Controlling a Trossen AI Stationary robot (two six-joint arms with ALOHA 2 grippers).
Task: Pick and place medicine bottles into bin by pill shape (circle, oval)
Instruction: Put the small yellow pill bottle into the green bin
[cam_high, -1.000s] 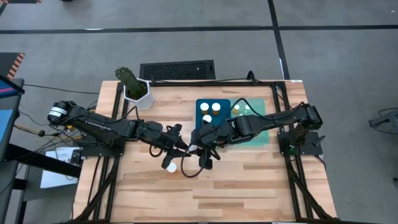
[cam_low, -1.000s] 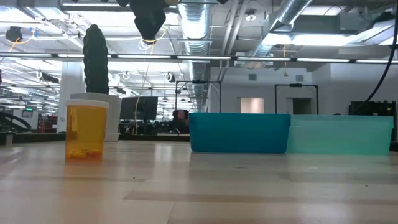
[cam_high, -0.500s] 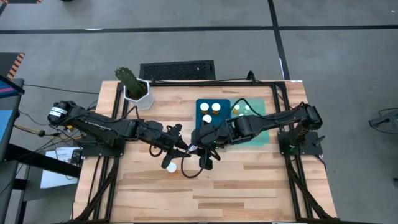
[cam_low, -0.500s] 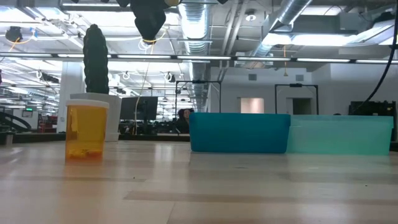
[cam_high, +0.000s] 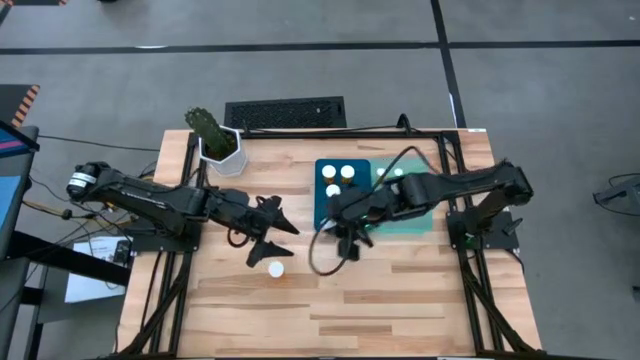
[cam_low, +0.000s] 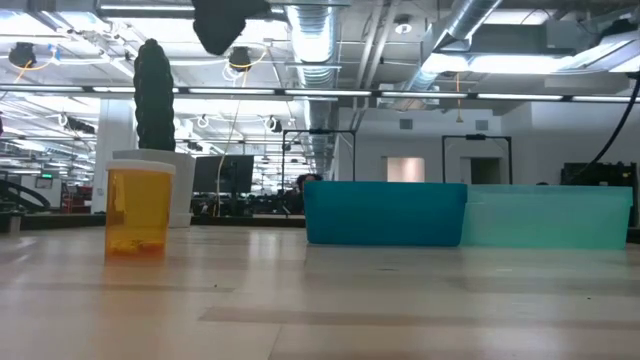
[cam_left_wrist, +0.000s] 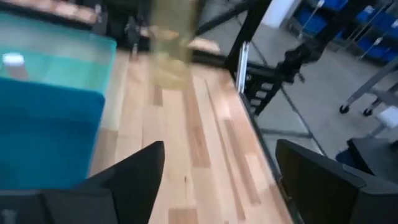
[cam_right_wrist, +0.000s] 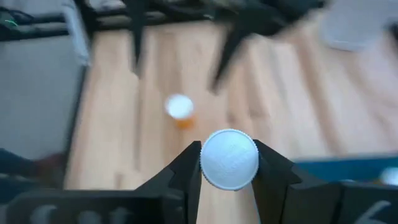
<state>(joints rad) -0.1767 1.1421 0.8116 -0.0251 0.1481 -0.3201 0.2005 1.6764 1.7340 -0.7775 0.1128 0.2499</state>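
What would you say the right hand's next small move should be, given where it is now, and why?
Probably carry its load over a tray and release. The right hand is shut on a white-capped bottle and hangs beside the dark blue tray, where three bottles stand. Which tray fits cannot be told, since the pills are not visible. The left hand waits open above the last bottle on the table.

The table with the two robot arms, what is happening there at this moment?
The right gripper is shut on a white-capped medicine bottle, held over the table beside the dark blue bin, which holds three bottles. The lighter bin sits next to it. The left gripper is open and holds nothing. One bottle stands on the table near it.
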